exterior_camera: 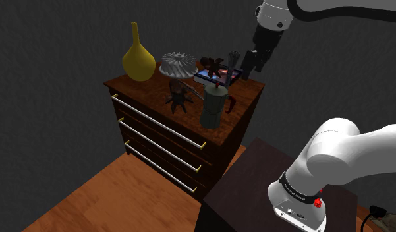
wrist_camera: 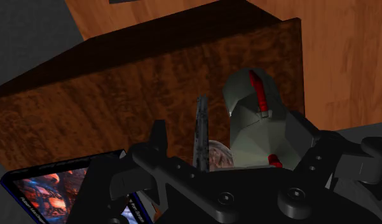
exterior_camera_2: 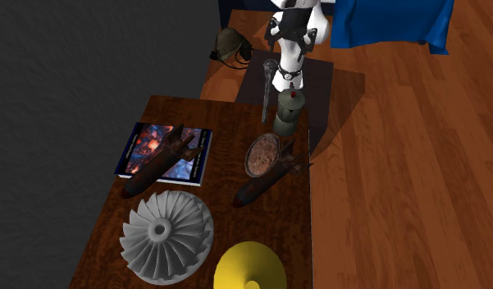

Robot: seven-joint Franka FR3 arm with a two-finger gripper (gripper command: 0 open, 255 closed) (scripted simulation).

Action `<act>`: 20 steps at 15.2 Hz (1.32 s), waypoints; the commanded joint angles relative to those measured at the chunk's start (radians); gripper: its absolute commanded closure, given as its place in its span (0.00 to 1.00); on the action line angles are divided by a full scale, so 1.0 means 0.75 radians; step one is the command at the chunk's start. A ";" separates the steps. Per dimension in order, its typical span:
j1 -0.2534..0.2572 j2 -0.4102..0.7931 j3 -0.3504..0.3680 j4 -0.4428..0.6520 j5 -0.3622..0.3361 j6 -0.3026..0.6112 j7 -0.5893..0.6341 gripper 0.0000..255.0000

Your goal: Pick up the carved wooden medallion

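Medallion (exterior_camera_2: pixel 261 154), round, brown and bumpy with carving, sitting on glossy wooden dresser (exterior_camera_2: pixel 233 123) near blocky grey-green can (exterior_camera_2: pixel 289 111); black gripper (exterior_camera: pixel 247 62) hanging above, spread apart, gripping nothing.

The shoulder view looks from beside and a little behind the stand (exterior_camera: pixel 250 184), down and leftward at middling range onto the dresser (exterior_camera: pixel 160 128), taking in its drawer front and its whole top. The second exterior view hangs close above the dresser's opposite end, facing steeply down along the top toward the arm (exterior_camera_2: pixel 294 49) at that view's upper edge. The wrist view sits very near the top, aimed across it to its edge and the floor (wrist_camera: pixel 335 57) beyond. All three share the book (exterior_camera_2: pixel 146 139) and the green canister (exterior_camera_2: pixel 289 113).
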 commanded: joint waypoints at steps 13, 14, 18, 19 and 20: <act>-0.028 0.561 0.191 0.210 -0.174 0.409 0.173 0.00; -0.033 0.611 0.207 0.240 -0.198 0.432 0.193 0.00; -0.051 0.813 0.267 0.376 -0.313 0.498 0.280 0.00; -0.054 0.865 0.280 0.414 -0.346 0.508 0.302 0.00; -0.056 0.917 0.293 0.455 -0.381 0.516 0.326 0.00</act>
